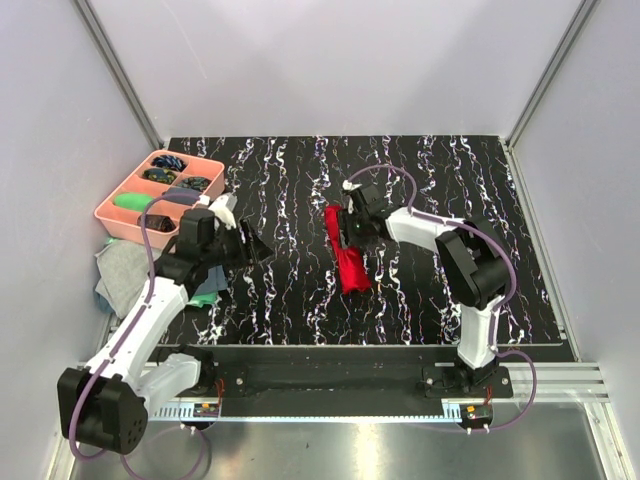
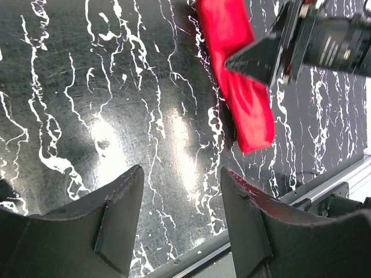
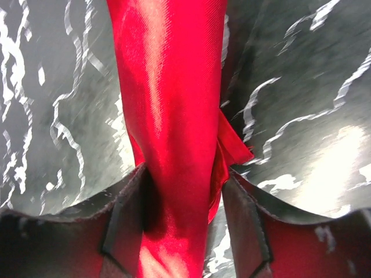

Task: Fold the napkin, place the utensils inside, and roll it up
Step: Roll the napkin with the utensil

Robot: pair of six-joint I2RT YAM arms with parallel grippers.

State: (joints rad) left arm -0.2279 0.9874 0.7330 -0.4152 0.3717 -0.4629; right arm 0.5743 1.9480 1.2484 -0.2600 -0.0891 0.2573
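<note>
Currently | bright red rolled cloth napkin [image 1: 349,256]: mid-counter, long axis near-to-far | right fingers [image 3: 182,202]: straddling and closed on the roll's far part | left fingers [image 2: 181,217]: part-open, empty, well apart toward left edge.

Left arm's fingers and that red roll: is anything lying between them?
Nothing: only bare marbled tabletop separates the left fingers from the red napkin, seen from the left wrist.

Bright red glossy napkin [image 1: 349,259], black worktop [image 1: 300,300] veined with white marbling, salmon-pink tray [image 1: 112,213] with a green item [image 1: 132,202] and dark patterned pieces, grey cloth [image 1: 122,268] over green cloth [image 1: 205,297], white arms with black joints, purple cables
</note>
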